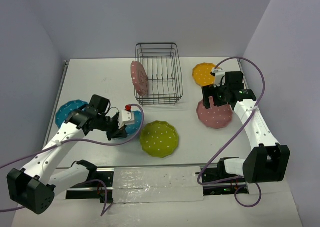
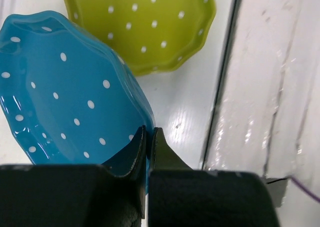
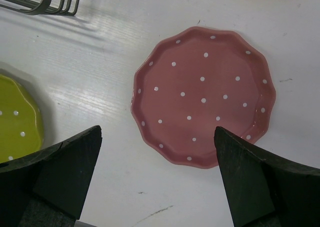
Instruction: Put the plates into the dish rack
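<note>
Left tool is clamped on the rim of a teal-blue dotted scalloped plate beside the yellow-green plate. Right tool gapes wide over a pink plate on the white bench, near the black wire dish rack.

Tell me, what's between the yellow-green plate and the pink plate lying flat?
Nothing, just bare table between the yellow-green plate and the flat pink plate. The top and right wrist views both show it.
</note>
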Action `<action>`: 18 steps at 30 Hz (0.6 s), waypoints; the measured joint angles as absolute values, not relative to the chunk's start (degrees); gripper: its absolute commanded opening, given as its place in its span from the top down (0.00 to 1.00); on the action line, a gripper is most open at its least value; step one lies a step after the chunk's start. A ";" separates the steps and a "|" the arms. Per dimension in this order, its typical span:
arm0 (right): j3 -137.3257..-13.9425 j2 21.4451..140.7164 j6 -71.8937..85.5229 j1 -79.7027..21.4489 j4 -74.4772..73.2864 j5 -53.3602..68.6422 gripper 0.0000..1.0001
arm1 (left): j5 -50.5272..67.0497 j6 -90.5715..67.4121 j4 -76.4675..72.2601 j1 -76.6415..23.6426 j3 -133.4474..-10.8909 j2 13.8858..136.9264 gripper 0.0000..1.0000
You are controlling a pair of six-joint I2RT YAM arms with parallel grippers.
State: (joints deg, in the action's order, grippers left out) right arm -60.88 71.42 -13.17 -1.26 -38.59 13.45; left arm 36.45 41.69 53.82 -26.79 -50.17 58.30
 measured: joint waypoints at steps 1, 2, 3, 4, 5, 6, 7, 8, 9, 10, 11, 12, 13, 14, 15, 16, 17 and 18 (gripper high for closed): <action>-60.90 71.42 -13.17 -1.26 -38.59 13.47 0.00 | 37.47 40.58 53.84 -26.81 -50.92 58.54 1.00; -60.90 71.46 -13.17 -1.26 -38.59 13.56 0.00 | 38.54 39.38 53.89 -26.81 -51.72 58.78 1.00; -60.90 71.46 -13.17 -1.26 -38.59 13.61 0.00 | 39.42 38.33 53.93 -26.79 -52.47 58.98 1.00; -60.90 71.46 -13.17 -1.26 -38.59 13.61 0.00 | 40.45 37.23 54.08 -26.79 -53.39 59.31 1.00; -60.90 71.46 -13.17 -1.26 -38.59 13.61 0.00 | 41.50 36.25 54.26 -26.79 -54.26 59.64 1.00; -60.90 71.46 -13.17 -1.26 -38.59 13.61 0.00 | 42.63 35.07 54.43 -26.79 -55.24 60.01 1.00; -60.90 71.46 -13.17 -1.26 -38.59 13.61 0.00 | 43.66 34.15 54.50 -26.79 -56.10 60.38 1.00; -60.90 71.46 -13.17 -1.26 -38.59 13.61 0.00 | 44.95 32.93 54.50 -26.79 -57.01 60.80 1.00; -60.90 71.48 -13.17 -1.26 -38.59 13.61 0.00 | 46.00 31.81 54.43 -26.79 -57.76 61.10 1.00; -60.90 71.48 -13.17 -1.26 -38.59 13.61 0.00 | 47.03 30.74 54.43 -26.79 -58.46 61.43 1.00; -60.90 71.50 -13.17 -1.26 -38.59 13.63 0.00 | 48.10 29.65 54.37 -26.79 -59.20 61.76 1.00; -60.90 71.50 -13.17 -1.26 -38.59 13.61 0.00 | 49.30 28.16 54.22 -26.81 -59.99 62.08 1.00; -60.90 71.50 -13.17 -1.26 -38.59 13.61 0.00 | 50.41 26.89 53.95 -26.79 -60.66 62.41 1.00; -60.90 71.50 -13.17 -1.26 -38.59 13.61 0.00 | 51.59 25.43 53.60 -26.79 -61.41 62.74 1.00; -60.90 71.50 -13.17 -1.26 -38.59 13.61 0.00 | 52.45 23.81 53.04 -26.81 -62.02 63.02 1.00; -60.90 71.50 -13.17 -1.26 -38.61 13.61 0.00 | 53.45 22.09 52.16 -26.81 -62.61 63.31 1.00; -60.90 71.50 -13.17 -1.26 -38.59 13.61 0.00 | 54.43 19.92 51.11 -26.81 -63.11 63.59 1.00; -60.90 71.50 -13.17 -1.26 -38.59 13.61 0.00 | 55.29 16.84 49.12 -26.81 -63.48 63.83 1.00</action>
State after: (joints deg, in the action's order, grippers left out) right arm -60.90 71.50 -13.17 -1.26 -38.59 13.61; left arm 55.29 16.84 49.12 -26.81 -63.48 63.83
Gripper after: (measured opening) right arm 0.999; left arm 0.044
